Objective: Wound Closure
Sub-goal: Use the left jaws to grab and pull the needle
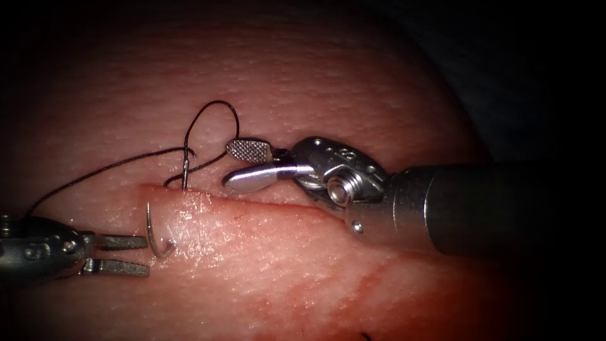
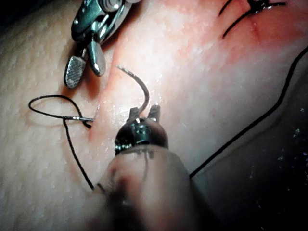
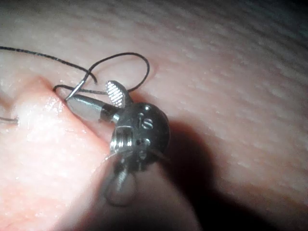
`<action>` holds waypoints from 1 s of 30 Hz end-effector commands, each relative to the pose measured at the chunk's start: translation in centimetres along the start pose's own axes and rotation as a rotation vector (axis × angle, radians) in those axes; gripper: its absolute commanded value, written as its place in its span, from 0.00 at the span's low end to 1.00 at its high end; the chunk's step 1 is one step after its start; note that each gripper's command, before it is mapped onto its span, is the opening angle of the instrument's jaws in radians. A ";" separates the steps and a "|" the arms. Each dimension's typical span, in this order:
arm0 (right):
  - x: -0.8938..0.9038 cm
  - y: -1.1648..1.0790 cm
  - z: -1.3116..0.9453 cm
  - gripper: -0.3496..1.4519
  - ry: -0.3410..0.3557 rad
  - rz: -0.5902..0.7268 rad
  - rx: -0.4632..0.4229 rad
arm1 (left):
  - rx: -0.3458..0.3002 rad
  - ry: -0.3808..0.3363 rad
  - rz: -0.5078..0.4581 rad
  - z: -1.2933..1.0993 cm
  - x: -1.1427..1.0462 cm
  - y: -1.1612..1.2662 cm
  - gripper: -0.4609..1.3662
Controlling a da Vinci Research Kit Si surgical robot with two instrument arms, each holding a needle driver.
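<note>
Needle point(image 1: 151, 230) through tissue point(image 1: 315, 265) across cut point(image 1: 252, 203), tip out below; both tools open, empty; left tool point(image 1: 123, 254) beside tip; thread point(image 1: 211, 117) above; grip behind tip, follow curve

Needle point(image 1: 151, 230) through tissue point(image 1: 303, 265) across cut point(image 1: 252, 203); left tool point(image 1: 123, 252) beside it, right tool point(image 1: 252, 165) above cut

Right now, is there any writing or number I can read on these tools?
"S": on the right tool's metal joint.
A mark on the left tool's joint: too blurred to read.
Both tools' fingers are open, holding nothing; the needle sits in the tissue, across the cut.
</note>
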 end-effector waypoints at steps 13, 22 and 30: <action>-0.02 -0.01 -0.01 0.83 -0.008 -0.008 0.023 | -0.031 0.033 0.017 0.22 0.16 0.10 0.57; -0.02 0.00 0.00 0.83 -0.008 -0.008 0.025 | -0.029 0.036 0.034 0.28 0.10 0.03 0.52; -0.02 -0.01 0.01 0.82 -0.009 -0.008 0.026 | -0.034 0.035 0.035 0.34 0.10 0.00 0.27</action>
